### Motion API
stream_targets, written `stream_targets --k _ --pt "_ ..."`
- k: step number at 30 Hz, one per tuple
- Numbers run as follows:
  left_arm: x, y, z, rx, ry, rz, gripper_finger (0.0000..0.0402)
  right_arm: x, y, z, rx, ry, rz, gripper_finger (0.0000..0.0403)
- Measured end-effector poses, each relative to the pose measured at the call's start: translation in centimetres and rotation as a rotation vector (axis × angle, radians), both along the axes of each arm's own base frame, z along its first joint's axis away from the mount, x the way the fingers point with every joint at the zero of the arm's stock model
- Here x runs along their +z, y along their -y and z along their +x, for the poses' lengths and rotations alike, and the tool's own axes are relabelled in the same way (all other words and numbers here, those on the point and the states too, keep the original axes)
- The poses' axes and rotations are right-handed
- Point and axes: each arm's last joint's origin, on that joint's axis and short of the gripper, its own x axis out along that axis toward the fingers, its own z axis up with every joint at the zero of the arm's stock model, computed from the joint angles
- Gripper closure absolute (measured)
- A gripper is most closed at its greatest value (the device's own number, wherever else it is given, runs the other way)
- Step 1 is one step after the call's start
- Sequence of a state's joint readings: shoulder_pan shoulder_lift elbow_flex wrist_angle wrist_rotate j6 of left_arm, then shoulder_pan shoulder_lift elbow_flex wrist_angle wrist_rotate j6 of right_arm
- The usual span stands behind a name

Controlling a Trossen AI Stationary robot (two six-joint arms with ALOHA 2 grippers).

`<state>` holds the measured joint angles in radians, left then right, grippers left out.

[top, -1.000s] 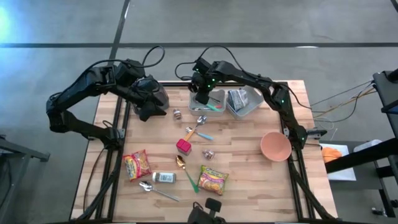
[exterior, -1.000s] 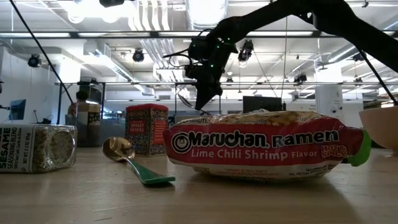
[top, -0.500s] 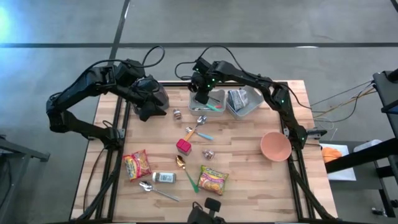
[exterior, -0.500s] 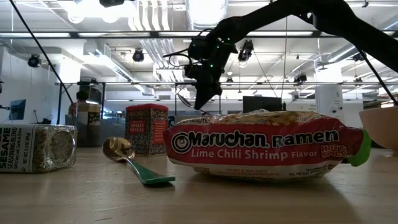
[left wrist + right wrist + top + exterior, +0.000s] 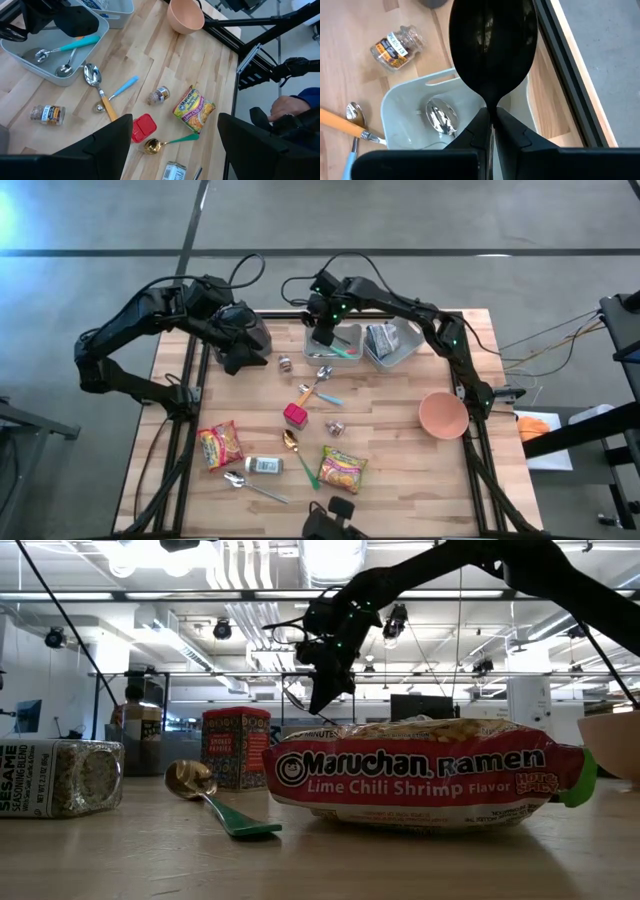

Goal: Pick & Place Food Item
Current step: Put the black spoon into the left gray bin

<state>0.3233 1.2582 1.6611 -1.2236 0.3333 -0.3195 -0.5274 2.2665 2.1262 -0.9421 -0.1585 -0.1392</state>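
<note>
High view shows the right tool [image 5: 323,335] at upper centre over the grey bin [image 5: 350,346], clenched on a black spoon [image 5: 492,47], likely to drop it there. Left tool [image 5: 232,362] waits released at upper left. Ramen packet [image 5: 343,468] lies at lower centre of the tabletop [image 5: 400,420].
</note>
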Motion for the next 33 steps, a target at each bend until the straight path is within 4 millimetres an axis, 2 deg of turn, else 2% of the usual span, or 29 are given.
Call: stream_targets --k 12,24,33 --pt "0.0 0.0 0.0 0.001 0.000 0.000 0.0105 -0.3 1.0 -0.6 -0.040 0.015 0.058 0.0391" --pt "0.0 0.0 0.0 0.000 0.000 0.000 0.0105 -3.8 0.6 -1.6 -0.050 -0.080 0.151 0.0391" --pt "0.0 0.0 0.0 0.000 0.001 0.000 0.0105 -5.5 0.3 -2.0 -0.052 -0.115 0.183 0.0391"
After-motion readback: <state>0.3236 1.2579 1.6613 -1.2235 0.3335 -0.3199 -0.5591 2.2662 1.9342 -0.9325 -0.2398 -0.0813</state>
